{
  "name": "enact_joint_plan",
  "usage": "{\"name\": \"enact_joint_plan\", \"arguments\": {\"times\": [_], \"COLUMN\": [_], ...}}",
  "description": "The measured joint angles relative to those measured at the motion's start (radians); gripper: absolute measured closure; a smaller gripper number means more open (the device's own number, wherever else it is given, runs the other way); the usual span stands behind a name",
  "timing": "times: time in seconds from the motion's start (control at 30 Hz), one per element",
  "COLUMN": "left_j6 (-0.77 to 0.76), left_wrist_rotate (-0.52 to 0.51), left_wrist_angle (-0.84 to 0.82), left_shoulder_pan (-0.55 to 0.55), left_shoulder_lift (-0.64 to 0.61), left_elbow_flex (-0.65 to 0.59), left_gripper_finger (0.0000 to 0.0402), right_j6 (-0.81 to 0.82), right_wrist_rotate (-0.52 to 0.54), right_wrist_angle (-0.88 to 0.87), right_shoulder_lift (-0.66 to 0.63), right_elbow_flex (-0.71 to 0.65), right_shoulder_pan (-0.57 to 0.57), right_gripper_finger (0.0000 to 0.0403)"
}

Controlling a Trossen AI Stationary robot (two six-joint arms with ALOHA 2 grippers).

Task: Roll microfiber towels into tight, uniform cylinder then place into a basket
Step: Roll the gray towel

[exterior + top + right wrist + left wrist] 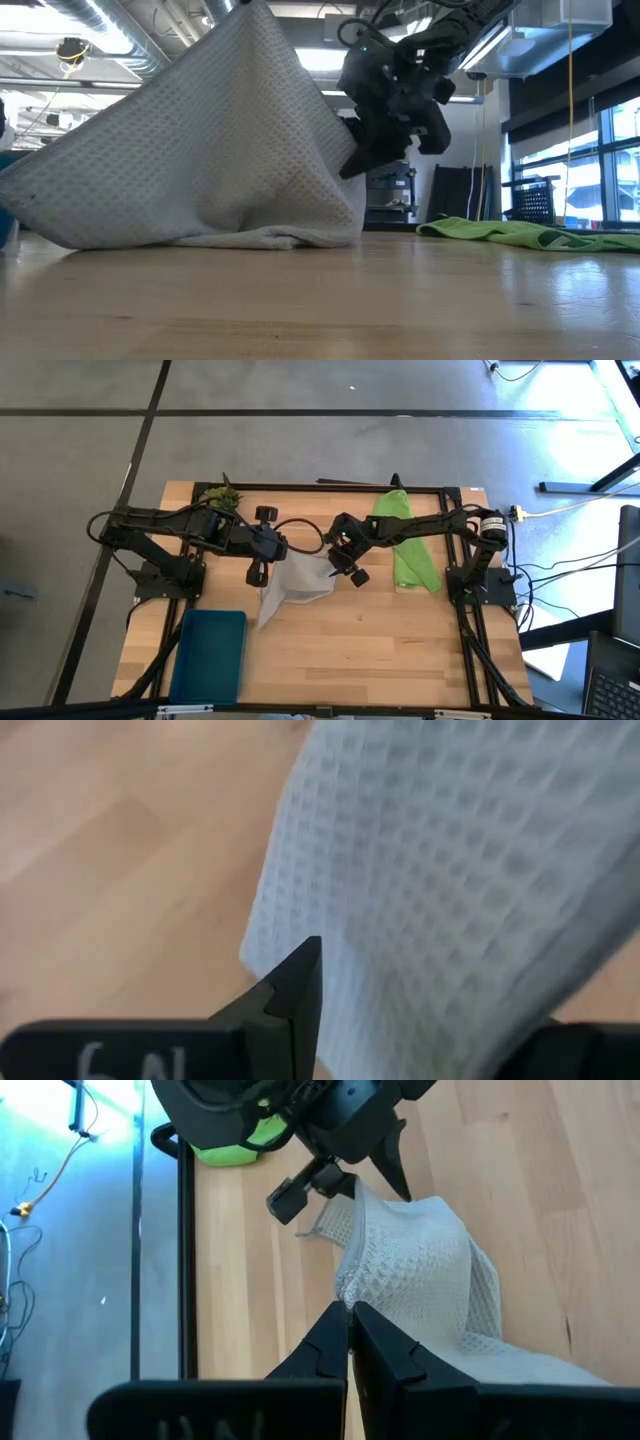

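Here, a light grey waffle-weave microfiber towel (292, 586) sits near the middle of the wooden table (400, 650), 1 corner lifted so the cloth rises like a tent, its lower edge resting on the wood. The left gripper (349, 1318) has its 2 fingers pinched shut on that raised corner. The right gripper (345, 565) is just beside the towel's opposite edge, its dark fingers part open against the cloth; whether they grip it cannot be told. A lime green towel (408, 543) lies flat, well apart from the grey towel, beyond the right gripper. The teal-blue basket (209, 655) stands near the grey towel, on the left arm's side.
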Motion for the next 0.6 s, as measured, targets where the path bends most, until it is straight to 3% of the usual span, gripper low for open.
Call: {"name": "enact_joint_plan", "arguments": {"times": [0.47, 0.6], "left_j6": [0.000, -0.001], "left_wrist_rotate": [0.001, 0.001], "left_wrist_angle": [0.000, 0.000], "left_shoulder_pan": [0.000, 0.000], "left_shoulder_lift": [0.000, 0.000], "left_elbow_flex": [-0.001, -0.001], "left_gripper_finger": [0.0402, 0.0402], "right_j6": [0.002, 0.003], "right_wrist_rotate": [0.014, 0.106], "right_wrist_angle": [-0.130, -0.175], "right_shoulder_lift": [0.000, 0.000], "right_elbow_flex": [0.000, 0.000], "right_shoulder_pan": [0.000, 0.000], "right_gripper_finger": [0.0281, 0.0281]}}
